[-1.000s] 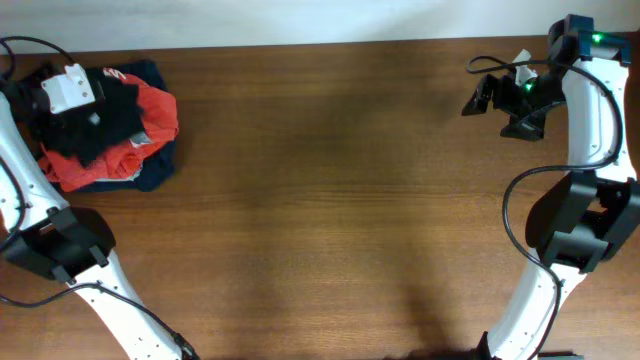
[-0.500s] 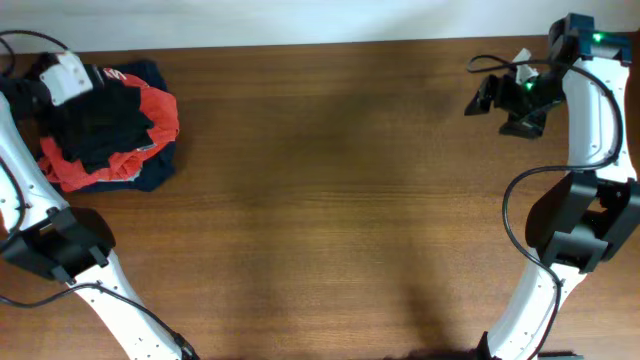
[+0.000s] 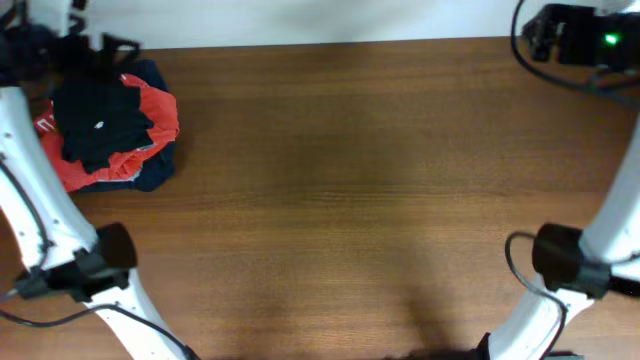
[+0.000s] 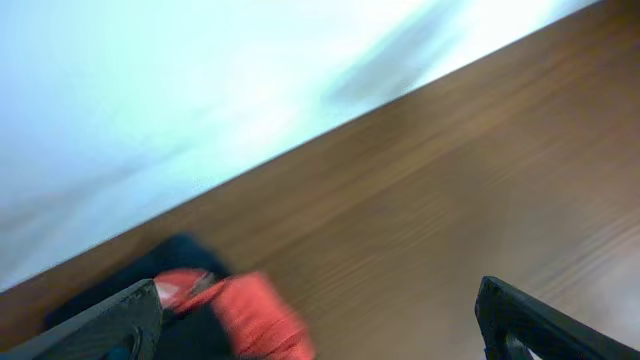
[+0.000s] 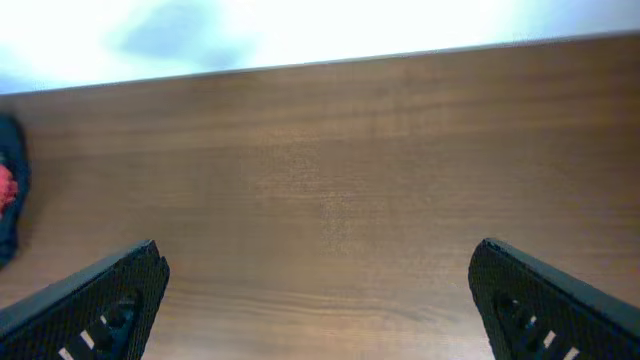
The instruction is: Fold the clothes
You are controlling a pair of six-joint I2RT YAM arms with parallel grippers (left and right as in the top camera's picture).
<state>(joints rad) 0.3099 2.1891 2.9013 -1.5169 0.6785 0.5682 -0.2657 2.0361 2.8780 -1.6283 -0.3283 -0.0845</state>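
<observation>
Plainly, we are at the very end: the clothes are folded and stacked. The table (image 3: 350, 200) is our landmark. At its far left corner lies a stack (image 3: 75, 175). The black garment (image 3: 100, 105) sits folded on top, over a red shirt (image 3: 160, 115) and a navy garment (image 3: 158, 172) underneath.

Our left gripper (image 4: 320, 330) hangs above the table's far left edge, just behind the stack, spread wide and holding nothing. Our right gripper (image 5: 320, 300) hangs over the table's far right corner, well apart from the stack, also wide and empty. A small white tag (image 3: 98, 125) shows on the black cloth.

We judge the step in hand to be drawing back from the black garment just laid down. The next move calls for taking the left gripper up and away from the stack, empty. It should leave the black cloth on the stack.
</observation>
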